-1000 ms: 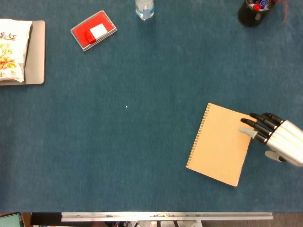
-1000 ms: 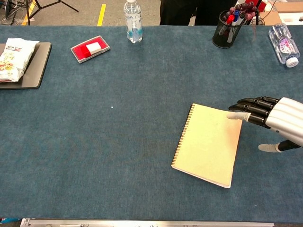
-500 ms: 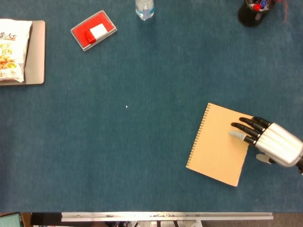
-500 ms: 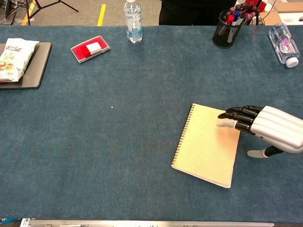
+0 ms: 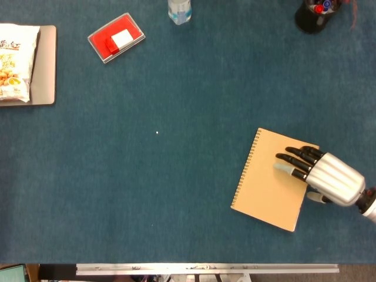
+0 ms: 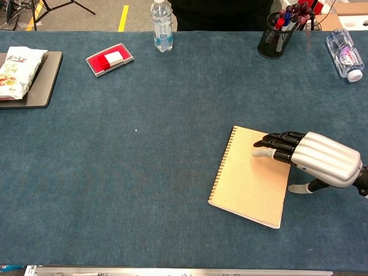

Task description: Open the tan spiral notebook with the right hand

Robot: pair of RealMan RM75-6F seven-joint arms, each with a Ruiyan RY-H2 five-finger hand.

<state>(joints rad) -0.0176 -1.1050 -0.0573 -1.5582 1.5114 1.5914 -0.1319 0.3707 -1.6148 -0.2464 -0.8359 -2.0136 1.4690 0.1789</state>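
The tan spiral notebook (image 5: 267, 182) (image 6: 244, 178) lies closed on the blue table at the right, with its wire spine along the left edge. My right hand (image 5: 323, 176) (image 6: 313, 158) reaches in from the right and lies palm down over the notebook's upper right part. Its fingers (image 5: 292, 160) (image 6: 270, 144) are spread flat over the cover and the thumb (image 6: 299, 188) hangs just off the right edge. It holds nothing. My left hand is not visible in either view.
A red box (image 5: 116, 38) (image 6: 109, 59) and a water bottle (image 6: 161, 18) stand at the back. A black pen cup (image 6: 273, 33) and a lying bottle (image 6: 345, 54) are at the back right. A snack bag on a grey tray (image 5: 44, 64) sits far left.
My right hand has slid to the left, from the notebook's right edge further onto the cover. The notebook has not moved and stays closed.
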